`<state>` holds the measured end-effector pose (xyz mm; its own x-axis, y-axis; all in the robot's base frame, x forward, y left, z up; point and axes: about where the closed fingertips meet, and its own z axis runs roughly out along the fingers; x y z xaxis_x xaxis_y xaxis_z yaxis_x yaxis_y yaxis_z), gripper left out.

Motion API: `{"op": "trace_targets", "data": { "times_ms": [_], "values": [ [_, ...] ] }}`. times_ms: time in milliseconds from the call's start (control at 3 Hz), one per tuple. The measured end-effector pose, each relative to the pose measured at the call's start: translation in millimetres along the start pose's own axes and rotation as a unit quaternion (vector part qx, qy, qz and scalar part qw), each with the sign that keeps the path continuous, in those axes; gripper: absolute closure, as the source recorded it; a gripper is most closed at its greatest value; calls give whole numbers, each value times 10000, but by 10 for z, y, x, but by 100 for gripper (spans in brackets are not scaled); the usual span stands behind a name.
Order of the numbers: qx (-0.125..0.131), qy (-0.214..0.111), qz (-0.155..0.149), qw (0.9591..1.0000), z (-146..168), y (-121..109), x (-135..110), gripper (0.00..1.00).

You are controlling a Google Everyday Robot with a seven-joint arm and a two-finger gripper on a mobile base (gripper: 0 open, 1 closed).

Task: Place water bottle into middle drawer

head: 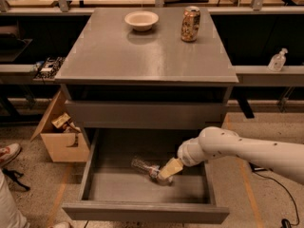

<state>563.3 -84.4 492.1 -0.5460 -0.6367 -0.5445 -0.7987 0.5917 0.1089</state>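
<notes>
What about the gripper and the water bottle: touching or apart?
Cannot tell. In the camera view the gripper, down in the drawer, overlaps one end of the water bottle, hiding any contact or gap.
</notes>
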Motion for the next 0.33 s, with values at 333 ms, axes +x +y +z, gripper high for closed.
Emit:
{"op": "trace_targets", "data": {
  "times_ms": [333],
  "values": [
    [236, -293, 321, 9988, -466, -177, 189, 0]
  ]
}}
